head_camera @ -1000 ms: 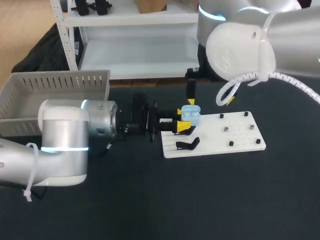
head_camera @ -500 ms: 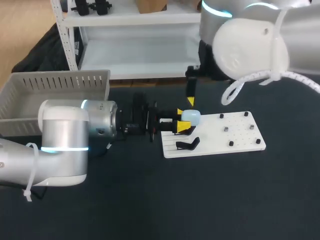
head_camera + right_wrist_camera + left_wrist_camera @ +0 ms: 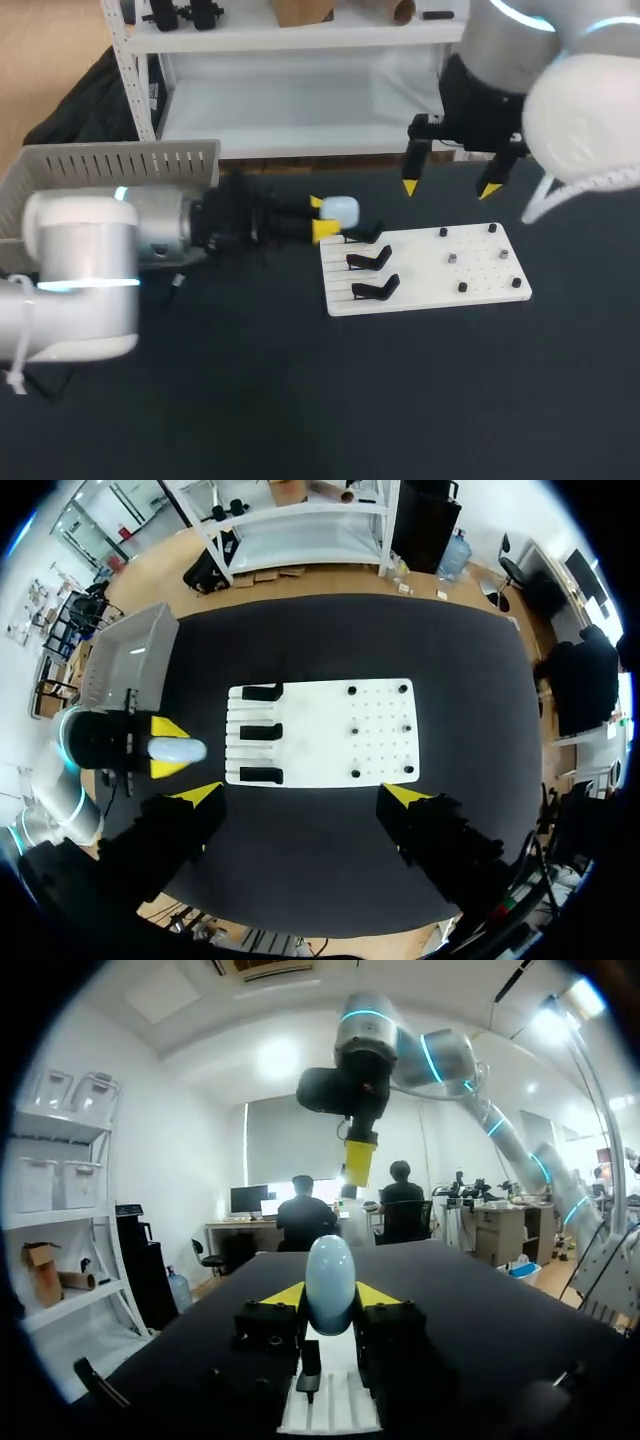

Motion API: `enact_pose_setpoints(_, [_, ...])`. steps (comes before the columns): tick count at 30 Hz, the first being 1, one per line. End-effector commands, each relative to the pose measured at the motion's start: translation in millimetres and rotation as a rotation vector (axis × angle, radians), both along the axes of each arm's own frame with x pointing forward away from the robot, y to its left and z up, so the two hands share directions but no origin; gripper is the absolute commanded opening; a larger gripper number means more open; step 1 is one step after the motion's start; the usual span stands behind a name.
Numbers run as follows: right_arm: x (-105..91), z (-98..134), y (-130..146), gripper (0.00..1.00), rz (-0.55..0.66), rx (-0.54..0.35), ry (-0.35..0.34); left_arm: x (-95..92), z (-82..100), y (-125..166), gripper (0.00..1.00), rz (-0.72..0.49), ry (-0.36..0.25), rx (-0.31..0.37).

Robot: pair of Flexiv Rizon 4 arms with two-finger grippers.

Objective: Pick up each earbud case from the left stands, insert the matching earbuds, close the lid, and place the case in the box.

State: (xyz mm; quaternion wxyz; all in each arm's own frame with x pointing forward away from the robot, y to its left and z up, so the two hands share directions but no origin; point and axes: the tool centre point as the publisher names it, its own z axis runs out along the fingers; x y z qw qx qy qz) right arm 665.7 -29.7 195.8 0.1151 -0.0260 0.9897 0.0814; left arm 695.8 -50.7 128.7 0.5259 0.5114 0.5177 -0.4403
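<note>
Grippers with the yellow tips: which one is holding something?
The left gripper, coming in from the head view's left, is shut on the pale blue earbud case. The right gripper hangs open and empty.

From the left gripper (image 3: 325, 218), clamped around the earbud case (image 3: 340, 209), black stands (image 3: 368, 260) on the white board (image 3: 480, 270) crowd four o'clock. The right gripper (image 3: 448, 188) hangs spread at three. The box (image 3: 120, 165) stands at nine, with bare table (image 3: 300, 400) at seven.

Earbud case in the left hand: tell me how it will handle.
The earbud case looks smooth and rounded, so it probably slips easily and may roll once set down. Held between the tips of the left hand, lid shut, it is likely light and rigid.
</note>
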Motion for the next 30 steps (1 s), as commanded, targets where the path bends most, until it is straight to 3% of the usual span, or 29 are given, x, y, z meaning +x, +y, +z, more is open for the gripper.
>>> enact_pose_setpoints(1, [-4.8, -1.3, -1.2, 1.00, -0.014, 0.005, -0.073, -10.6, 23.8, 47.1, 0.00, 0.178, 0.011, 0.023])
enact_pose_setpoints(10, [-4.8, -1.3, -1.2, 1.00, -0.014, 0.005, -0.073, 26.2, 25.9, 129.9, 0.00, 0.470, 0.117, 0.011])
enact_pose_setpoints(17, [-4.8, -1.3, -1.2, 1.00, -0.014, 0.005, -0.073, 61.8, 18.5, 194.5, 0.00, 0.638, 0.153, 0.034])
enact_pose_setpoints(30, [-4.8, -1.3, -1.2, 1.00, -0.014, 0.005, -0.073, 144.8, -4.4, 275.0, 0.00, 0.730, 0.212, 0.057])
